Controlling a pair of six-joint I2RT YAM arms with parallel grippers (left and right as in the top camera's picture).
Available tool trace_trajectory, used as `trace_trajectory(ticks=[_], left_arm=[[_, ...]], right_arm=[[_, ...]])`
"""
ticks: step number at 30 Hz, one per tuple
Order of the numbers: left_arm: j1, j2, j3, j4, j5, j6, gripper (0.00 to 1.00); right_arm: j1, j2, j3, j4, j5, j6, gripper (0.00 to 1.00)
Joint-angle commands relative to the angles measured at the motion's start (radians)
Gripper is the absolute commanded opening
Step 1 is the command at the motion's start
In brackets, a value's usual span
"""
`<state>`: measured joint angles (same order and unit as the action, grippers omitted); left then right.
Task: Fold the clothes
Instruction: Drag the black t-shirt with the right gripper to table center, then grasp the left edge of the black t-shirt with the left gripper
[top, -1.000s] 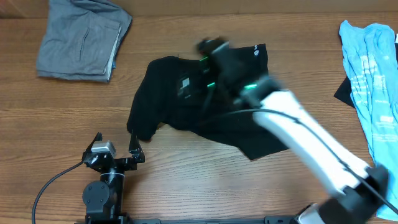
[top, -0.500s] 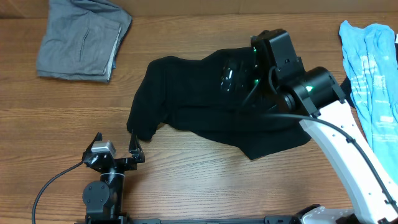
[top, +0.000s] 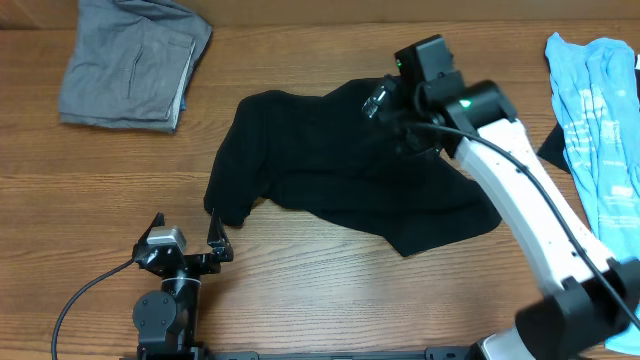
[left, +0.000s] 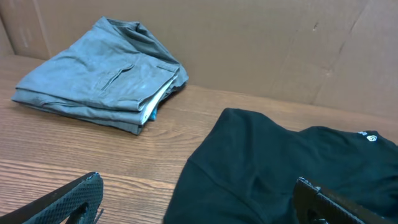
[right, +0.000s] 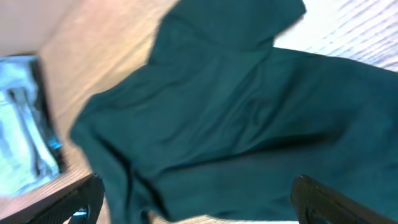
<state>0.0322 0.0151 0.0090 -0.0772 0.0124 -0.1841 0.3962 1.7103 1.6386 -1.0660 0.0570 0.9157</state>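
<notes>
The black T-shirt (top: 320, 170) lies crumpled in the middle of the wooden table, one corner reaching toward the front right. It also shows in the left wrist view (left: 267, 168), with its small white round logo (left: 371, 137) at the far right, and in the right wrist view (right: 236, 118). My right gripper (top: 385, 100) hovers over the shirt's far right part, fingers wide apart and empty (right: 199, 199). My left gripper (top: 187, 240) rests near the front left, open and empty (left: 199, 199), just before the shirt's left edge.
A grey folded garment (top: 130, 60) lies at the back left, also seen in the left wrist view (left: 102, 74). A light blue printed shirt (top: 600, 120) lies at the right edge, over something dark. A cardboard wall stands behind the table.
My right arm swung from the shirt's middle toward its far right part and turned there. The shirt's right half stayed as it was. The left arm has not moved.
</notes>
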Motion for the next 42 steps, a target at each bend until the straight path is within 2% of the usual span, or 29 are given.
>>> trace_trajectory(ticks=[1,3,4,9,14,17,19,23,25,26,28,32,34,36,42], left_arm=[[-0.007,-0.011,-0.004,0.003,0.043,-0.13,1.0],[-0.007,-0.011,-0.004,0.029,0.1,-0.265,1.0],[-0.007,-0.011,-0.004,0.042,0.136,-0.288,1.0],[-0.007,-0.01,0.002,0.05,0.289,-0.292,1.0],[-0.007,0.025,0.076,0.03,0.303,-0.288,1.0],[-0.007,0.106,0.174,-0.03,0.304,-0.243,1.0],[-0.007,0.252,0.309,-0.119,0.324,-0.162,1.0],[-0.007,0.5,0.521,-0.302,0.329,-0.105,1.0],[-0.007,0.658,0.667,-0.485,0.326,-0.079,1.0],[-0.007,0.79,0.785,-0.645,0.327,-0.035,1.0],[-0.007,0.921,0.882,-0.758,0.328,0.005,1.0],[-0.007,1.135,0.95,-0.845,0.439,0.0,1.0],[-0.016,1.212,0.951,-0.869,0.449,0.013,1.0],[-0.033,1.285,0.95,-0.888,0.398,0.004,1.0],[-0.053,1.472,0.951,-0.882,0.144,-0.123,1.0]], right_arm=[[0.0,0.04,-0.003,0.0,0.072,0.02,1.0],[0.001,0.046,-0.003,-0.005,0.093,0.019,1.0],[0.001,0.046,-0.003,-0.013,0.113,0.019,1.0],[-0.006,0.046,-0.003,-0.044,0.172,0.02,1.0],[-0.037,0.046,-0.003,-0.061,0.167,0.021,1.0],[-0.051,0.046,-0.003,-0.069,0.154,0.021,1.0],[-0.064,0.046,-0.003,-0.069,0.137,0.024,1.0],[-0.067,0.046,-0.003,-0.069,0.129,0.024,1.0],[-0.067,0.046,-0.003,-0.069,0.129,0.024,1.0],[-0.067,0.046,-0.003,-0.069,0.129,0.024,1.0],[-0.067,0.046,-0.003,-0.066,0.129,0.024,1.0],[-0.067,0.047,-0.003,-0.066,0.129,0.024,1.0],[-0.067,0.047,-0.003,-0.066,0.129,0.024,1.0],[-0.067,0.047,-0.003,-0.066,0.129,0.024,1.0],[-0.067,0.053,-0.003,-0.059,0.13,0.024,1.0]])
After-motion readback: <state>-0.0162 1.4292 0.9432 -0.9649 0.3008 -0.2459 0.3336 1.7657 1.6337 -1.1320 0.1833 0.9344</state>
